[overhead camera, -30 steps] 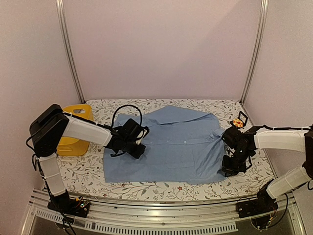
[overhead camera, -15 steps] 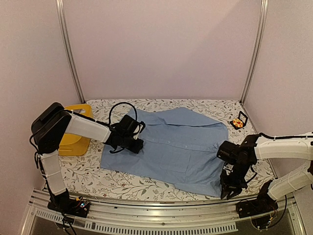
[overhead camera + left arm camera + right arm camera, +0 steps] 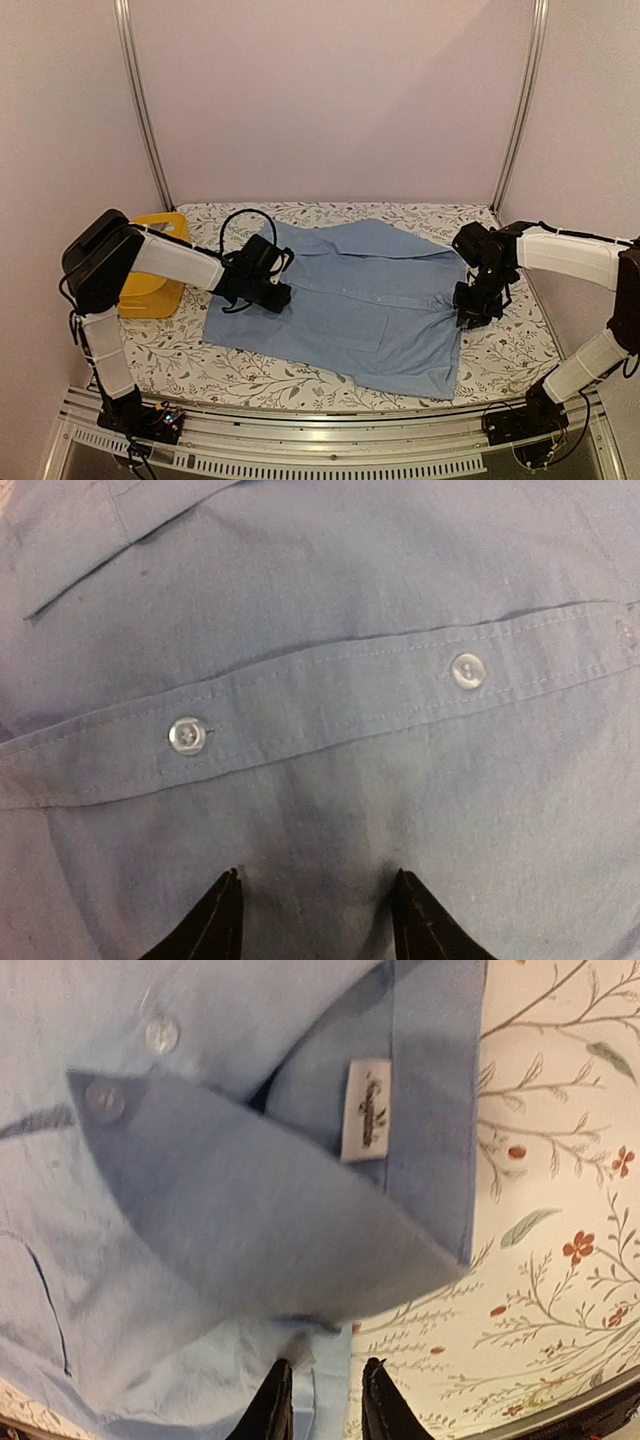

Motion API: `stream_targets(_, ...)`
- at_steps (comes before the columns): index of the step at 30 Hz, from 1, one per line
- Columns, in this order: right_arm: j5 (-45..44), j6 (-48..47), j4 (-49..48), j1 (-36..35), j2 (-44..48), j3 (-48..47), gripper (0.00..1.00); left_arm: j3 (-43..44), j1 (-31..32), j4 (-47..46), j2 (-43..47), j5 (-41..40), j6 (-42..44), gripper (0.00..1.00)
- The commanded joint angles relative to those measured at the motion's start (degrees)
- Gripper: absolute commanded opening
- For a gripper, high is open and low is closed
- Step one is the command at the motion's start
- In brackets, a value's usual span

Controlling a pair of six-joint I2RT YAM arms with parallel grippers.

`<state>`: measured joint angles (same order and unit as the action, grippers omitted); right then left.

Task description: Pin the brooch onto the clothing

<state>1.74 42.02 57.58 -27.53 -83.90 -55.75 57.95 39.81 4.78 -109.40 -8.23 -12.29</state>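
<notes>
The light blue shirt [image 3: 370, 300] lies spread across the flowered table. My left gripper [image 3: 272, 297] rests on its left part; in the left wrist view the gripper [image 3: 315, 885] is open, both tips on flat cloth [image 3: 330, 610] just below the button placket. My right gripper [image 3: 472, 310] is at the shirt's right edge by the collar. In the right wrist view its fingers [image 3: 325, 1370] stand close together above the shirt's edge, holding nothing. The brooch is hidden behind my right arm or out of view.
A yellow plastic basket [image 3: 160, 222] stands at the left edge, behind my left arm. The flowered tablecloth [image 3: 510, 350] shows around the shirt. Metal posts stand at both back corners. The shirt's white label [image 3: 367, 1108] faces up near the collar.
My right gripper swung toward the front edge, then back up to the collar side. The shirt turned slightly and its right front corner was drawn forward. My left gripper moved slightly toward the back.
</notes>
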Motion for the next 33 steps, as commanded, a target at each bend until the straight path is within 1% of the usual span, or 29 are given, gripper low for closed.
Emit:
stream_targets(1, -7.4, -1.8, -12.9, 2.7, -4.2, 2.3, 0.23, -3.5, -1.3, 9.4, -1.2, -0.8, -2.3, 0.5)
stream_targets(4, -4.7, -1.2, -14.9, 2.7, -5.2, 5.1, 0.27, -4.5, -1.3, 9.4, -0.1, -0.7, -3.2, 0.5)
stream_targets(7, -4.3, 0.0, -16.2, 2.7, -1.1, 7.7, 0.28, -5.2, -1.3, 9.6, 0.7, -0.7, -3.8, 0.5)
stream_targets(8, -3.9, -0.1, -16.2, 2.7, 0.5, 8.0, 0.29, -5.4, -1.3, 9.8, 0.7, -0.8, -4.3, 0.5)
stream_targets(11, -4.9, -1.4, -14.4, 2.7, 1.4, 6.8, 0.3, -7.6, -1.2, 10.7, 1.6, -1.0, -7.8, 0.5)
stream_targets(13, -5.3, -2.9, -13.0, 2.7, 0.5, 5.1, 0.32, -11.2, -1.1, 9.8, 4.2, -1.2, -11.1, 0.5)
stream_targets(17, -2.8, -4.1, -10.4, 2.6, 0.6, 3.7, 0.35, -17.6, -0.7, 8.9, 11.8, -1.6, -16.7, 0.5)
stream_targets(20, -3.1, -4.1, -7.9, 2.5, 3.1, 3.5, 0.35, -18.1, 0.1, 9.1, 16.3, -1.3, -17.2, 0.5)
stream_targets(22, -1.9, -4.2, -7.3, 1.8, 4.3, 3.9, 0.33, -14.7, 1.1, 8.8, 17.6, -1.4, -13.2, 0.5)
stream_targets(25, 2.8, -4.7, -8.3, -2.3, 5.2, 4.4, 0.32, -7.2, 1.6, 8.1, 15.8, -1.8, -6.3, 0.51)
stream_targets(28, 6.0, -3.0, -10.6, -8.2, 4.7, 4.7, 0.34, 1.5, 1.3, 7.3, 9.9, -3.1, -0.5, 0.51)
stream_targets(30, 7.6, -1.1, -10.9, -9.5, 3.1, 5.5, 0.36, 7.5, 1.4, 7.0, 5.0, -3.3, 2.7, 0.51)
stream_targets(33, 6.4, 1.8, -10.3, -10.9, 1.0, 6.7, 0.38, 15.5, 1.2, 7.2, -3.4, -2.7, 5.6, 0.51)
